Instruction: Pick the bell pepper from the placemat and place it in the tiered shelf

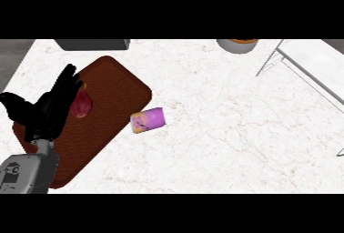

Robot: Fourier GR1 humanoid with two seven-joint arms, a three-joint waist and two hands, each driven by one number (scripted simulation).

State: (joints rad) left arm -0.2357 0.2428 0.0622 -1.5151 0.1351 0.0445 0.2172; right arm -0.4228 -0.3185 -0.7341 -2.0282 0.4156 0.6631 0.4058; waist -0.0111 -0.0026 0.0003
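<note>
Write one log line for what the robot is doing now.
stage: reaching | left hand: open, over bell pepper | placemat: pepper on it | tiered shelf: unloaded

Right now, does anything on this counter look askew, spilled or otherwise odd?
One thing: a small purple carton lies tipped on its side on the white marble counter, just off the brown placemat's right edge. Nothing looks spilled. The bell pepper sits on the placemat beside the left hand.

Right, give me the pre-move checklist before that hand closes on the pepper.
1. Bell pepper on the placemat: ok.
2. Left hand over the pepper, fingers straight: ok.
3. Pepper gripped: not ok, fingers not yet curled round it.
4. Purple packet at the placemat's edge, apart from the pepper: ok.
5. Tiered shelf at far right, across the counter from the pepper: ok.
6. Right hand: cannot tell, not in view.
</note>
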